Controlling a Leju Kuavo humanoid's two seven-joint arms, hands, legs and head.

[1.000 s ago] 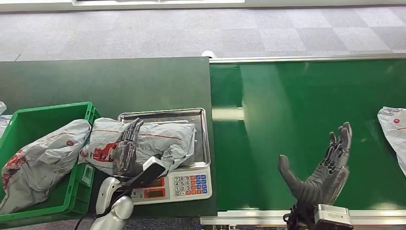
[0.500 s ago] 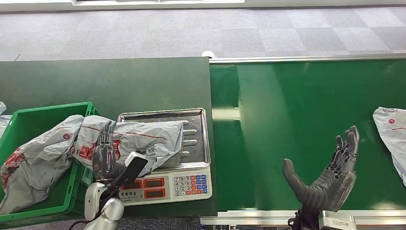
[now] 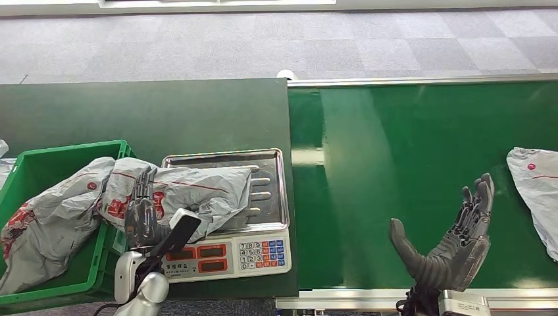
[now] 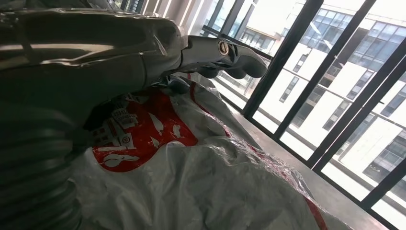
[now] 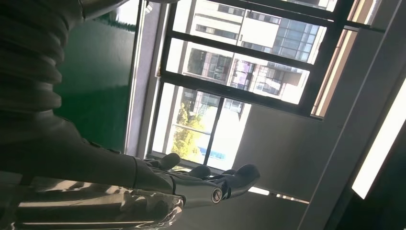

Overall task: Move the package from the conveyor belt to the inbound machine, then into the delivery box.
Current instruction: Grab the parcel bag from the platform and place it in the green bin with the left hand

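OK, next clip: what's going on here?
A humanoid robot is sorting grey mail packages. Its left hand grips the package on the scale, which hangs off the scale's steel tray toward the green crate, where another package already lies. Its right hand hovers open above the green conveyor belt, empty, with the next package lying at the belt's right end.

packages: 3 (image 3: 187,191) (image 3: 46,217) (image 3: 536,191) | scale: 1 (image 3: 230,253) | green box: 1 (image 3: 39,161) | conveyor belt: 1 (image 3: 408,145)
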